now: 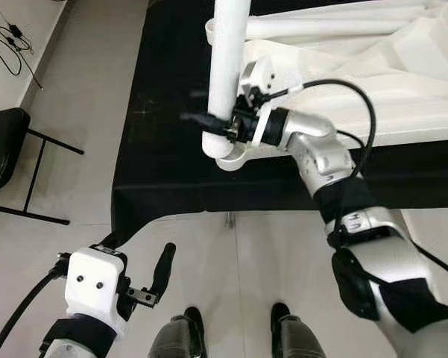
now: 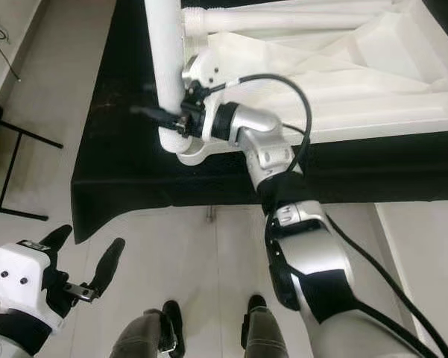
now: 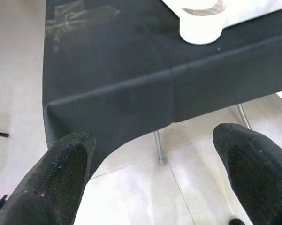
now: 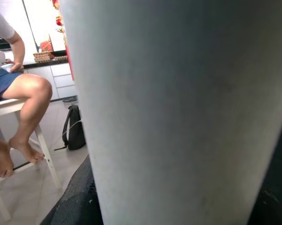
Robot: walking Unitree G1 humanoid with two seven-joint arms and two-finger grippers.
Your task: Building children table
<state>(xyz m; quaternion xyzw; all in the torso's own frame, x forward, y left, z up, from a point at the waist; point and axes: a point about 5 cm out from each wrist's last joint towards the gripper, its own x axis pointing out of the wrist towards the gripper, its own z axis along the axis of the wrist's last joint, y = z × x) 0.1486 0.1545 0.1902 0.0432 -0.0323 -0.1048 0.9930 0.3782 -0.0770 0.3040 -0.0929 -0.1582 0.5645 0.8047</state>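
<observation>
White table leg (image 1: 229, 67) stands upright at the upturned kids' table (image 1: 373, 82) corner on black tabletop (image 1: 164, 149), clenched by right pincer (image 1: 209, 123); seating prob. unfinished. Left pincer (image 1: 155, 280) released, idle.

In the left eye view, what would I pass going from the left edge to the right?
Black chair → left gripper → white table leg → right gripper closed on it → upturned white tabletop.

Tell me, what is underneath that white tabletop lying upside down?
A black cloth covers the work table below the white tabletop. Metal legs show under its hem. The right hand holds a white leg upright. The cloth hides the surface.
</observation>
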